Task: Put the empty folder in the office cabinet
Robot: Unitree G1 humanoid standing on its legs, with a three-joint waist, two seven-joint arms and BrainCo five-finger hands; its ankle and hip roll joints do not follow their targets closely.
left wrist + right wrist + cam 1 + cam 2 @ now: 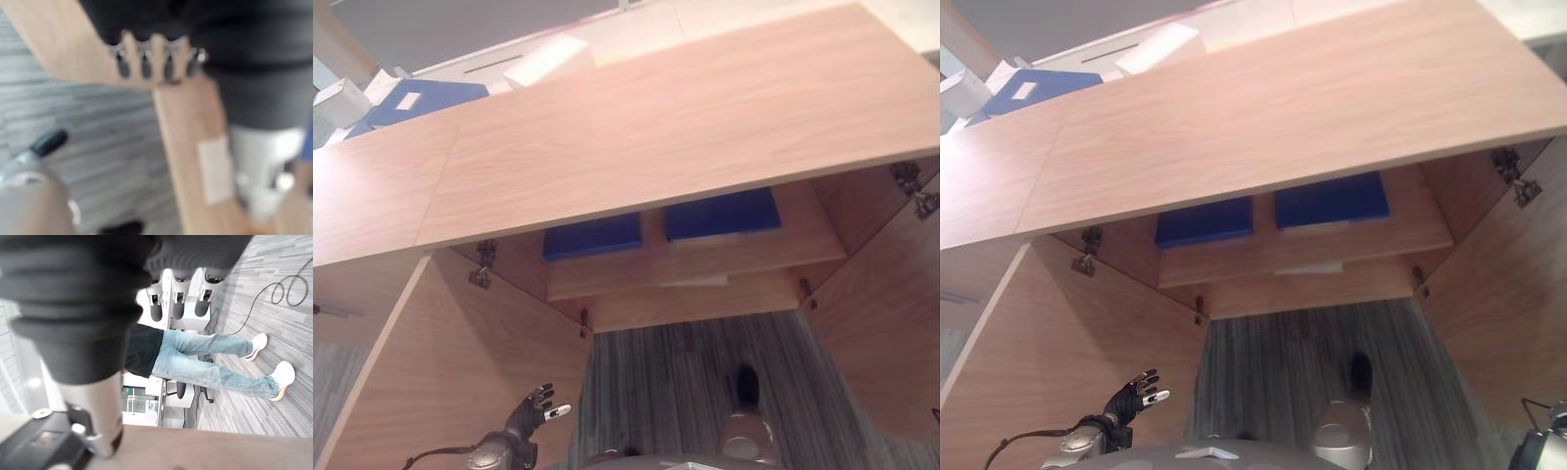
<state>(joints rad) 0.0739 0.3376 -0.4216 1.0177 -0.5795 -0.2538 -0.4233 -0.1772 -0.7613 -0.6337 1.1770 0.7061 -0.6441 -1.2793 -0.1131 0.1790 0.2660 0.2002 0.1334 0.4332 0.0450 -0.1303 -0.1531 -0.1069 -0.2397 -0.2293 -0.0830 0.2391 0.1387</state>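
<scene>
Folders: two flat blue rectangles, left (593,236) and right (722,213), lying on wood-grain shelf (705,257) inside cabinet (636,137), ahead of and well apart from left hand (534,406). Left hand: fingers straight, empty, beside open left door (450,372). Right hand (178,301): fingers relaxed, empty; person's legs (210,362) beyond. Grey striped carpet (675,372) below.

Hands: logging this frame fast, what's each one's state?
Left hand: open, fingers spread, holding nothing, beside the open cabinet door.
Right hand: open, fingers straight, holding nothing.
</scene>
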